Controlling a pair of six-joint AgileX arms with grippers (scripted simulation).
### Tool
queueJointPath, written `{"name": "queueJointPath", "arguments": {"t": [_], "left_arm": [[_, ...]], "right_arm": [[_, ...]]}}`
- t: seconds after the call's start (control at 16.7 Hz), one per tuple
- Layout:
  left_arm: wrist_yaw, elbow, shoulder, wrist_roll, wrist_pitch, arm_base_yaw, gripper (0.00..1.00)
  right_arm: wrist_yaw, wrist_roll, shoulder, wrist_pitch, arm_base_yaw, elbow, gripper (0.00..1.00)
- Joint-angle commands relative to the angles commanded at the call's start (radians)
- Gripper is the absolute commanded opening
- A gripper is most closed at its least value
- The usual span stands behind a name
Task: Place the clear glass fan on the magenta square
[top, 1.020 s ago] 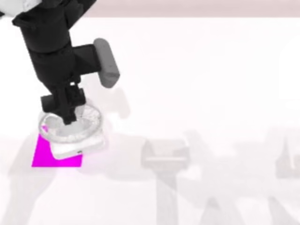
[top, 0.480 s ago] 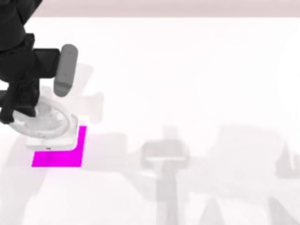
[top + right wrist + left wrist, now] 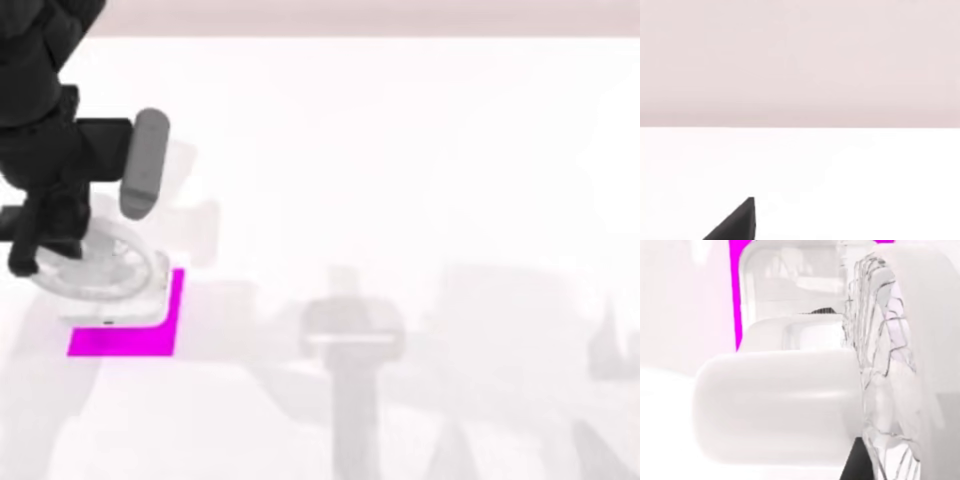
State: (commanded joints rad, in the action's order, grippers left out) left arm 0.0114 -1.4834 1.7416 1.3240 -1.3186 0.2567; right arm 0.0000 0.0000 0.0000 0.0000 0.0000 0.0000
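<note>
The clear glass fan [image 3: 105, 272] sits low over the magenta square [image 3: 130, 338] at the table's left, covering its far left part. A magenta strip shows along the near and right sides. My left gripper [image 3: 42, 250] comes down from above and is shut on the fan's ribbed grille cage at its left rim. In the left wrist view the fan [image 3: 790, 400] fills the picture, with the magenta square [image 3: 733, 295] behind its squarish base and one dark fingertip [image 3: 858, 466] against the grille. My right gripper [image 3: 737, 224] is parked out of the top view.
Faint grey shadows of the arms lie across the white table [image 3: 420, 180] in the middle and at the right. The table's far edge runs along the top of the top view.
The left arm carried the fan leftward from over the square's right edge to over its far left corner. In the last half second it edged slightly nearer and to the right.
</note>
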Motion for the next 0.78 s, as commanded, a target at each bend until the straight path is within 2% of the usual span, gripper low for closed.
{"name": "queueJointPath", "arguments": {"t": [0.36,0.78], "left_arm": [[0.000,0.060,0.007,0.004,0.063,-0.004,0.00],[0.000,0.060,0.007,0.004,0.063,-0.004,0.53]], "right_arm": [[0.000,0.000,0.000,0.000,0.000,0.000,1.00],[0.000,0.000,0.000,0.000,0.000,0.000,1.00]]}}
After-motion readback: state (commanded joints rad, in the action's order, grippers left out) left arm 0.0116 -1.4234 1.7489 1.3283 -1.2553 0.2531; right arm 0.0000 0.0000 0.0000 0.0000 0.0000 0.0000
